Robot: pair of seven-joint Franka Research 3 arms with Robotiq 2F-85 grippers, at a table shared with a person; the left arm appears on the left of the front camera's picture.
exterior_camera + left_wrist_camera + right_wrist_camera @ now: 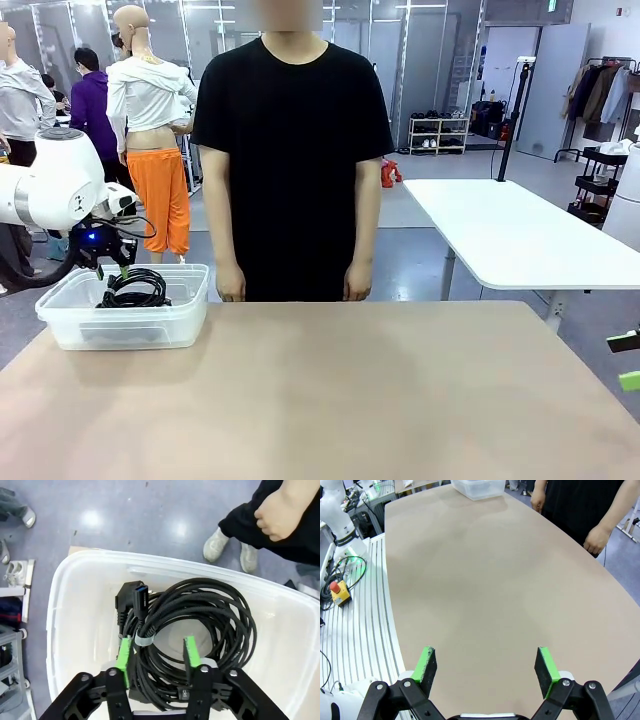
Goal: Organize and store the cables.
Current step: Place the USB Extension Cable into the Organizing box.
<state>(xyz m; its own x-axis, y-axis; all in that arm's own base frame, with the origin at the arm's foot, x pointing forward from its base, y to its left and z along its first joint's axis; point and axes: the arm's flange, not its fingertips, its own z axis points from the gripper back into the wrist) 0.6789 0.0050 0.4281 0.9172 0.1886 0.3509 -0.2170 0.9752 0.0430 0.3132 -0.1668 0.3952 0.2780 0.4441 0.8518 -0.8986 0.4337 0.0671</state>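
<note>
The cables [200, 625] are black coiled cords lying in a clear plastic bin [75, 610]; a small pale tie binds one coil, and a plug end sticks out at its left. My left gripper [157, 654] hangs over the bin, its green pads spread, with some strands of the coil between them. In the front view the bin [180, 315] stands at the table's far left with the cables [133, 290] inside and the left gripper [112, 266] just above them. At the table's right edge, my right gripper [487, 665] is open over bare tabletop, with nothing between its fingers.
A person in a black shirt [292, 130] stands at the far side, both hands down by the table edge. The brown tabletop [350, 400] stretches bare from the bin to the right gripper [626, 361]. A white table [510, 230] stands behind, at the right.
</note>
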